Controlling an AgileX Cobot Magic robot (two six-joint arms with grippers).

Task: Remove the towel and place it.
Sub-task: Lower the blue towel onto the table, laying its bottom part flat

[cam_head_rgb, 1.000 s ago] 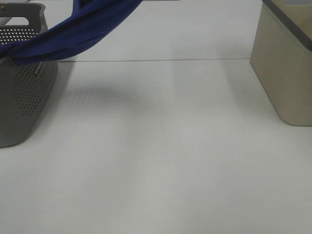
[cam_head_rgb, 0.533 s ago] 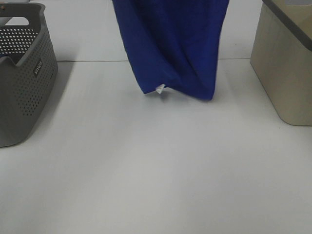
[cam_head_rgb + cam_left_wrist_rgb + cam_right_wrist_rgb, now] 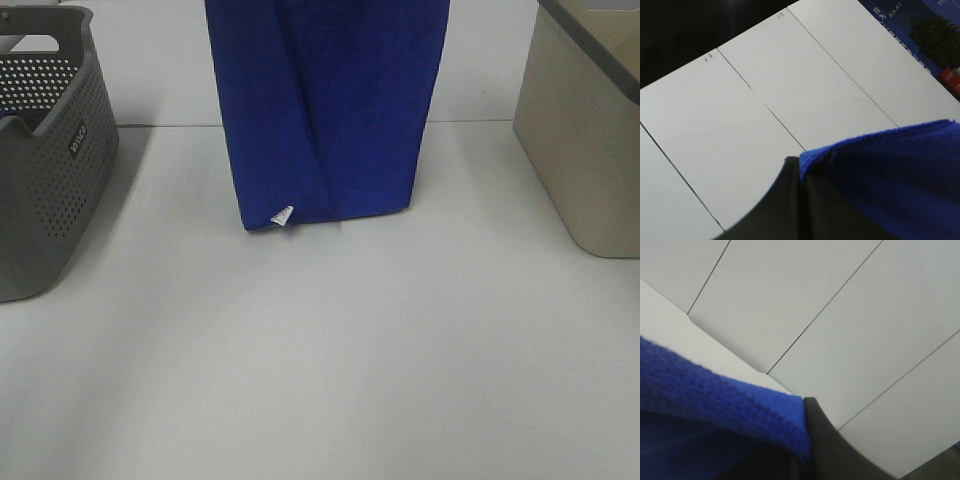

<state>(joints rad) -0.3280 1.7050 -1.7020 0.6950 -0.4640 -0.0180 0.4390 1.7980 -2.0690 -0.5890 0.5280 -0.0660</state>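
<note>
White table (image 3: pixel 330 360) spreads beneath us; our left fingers (image 3: pixel 780 205) and right fingers (image 3: pixel 832 455) are each clamped on an edge of the blue towel (image 3: pixel 325 110), which hangs between the grey basket (image 3: pixel 50 170) and the beige bin (image 3: pixel 585 150)

Fuzzy blue cloth towel (image 3: pixel 330 110)

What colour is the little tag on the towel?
The tag on the towel is white; exterior high view shows it best.

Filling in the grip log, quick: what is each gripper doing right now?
Left gripper: shut on the towel.
Right gripper: shut on the towel.
</note>
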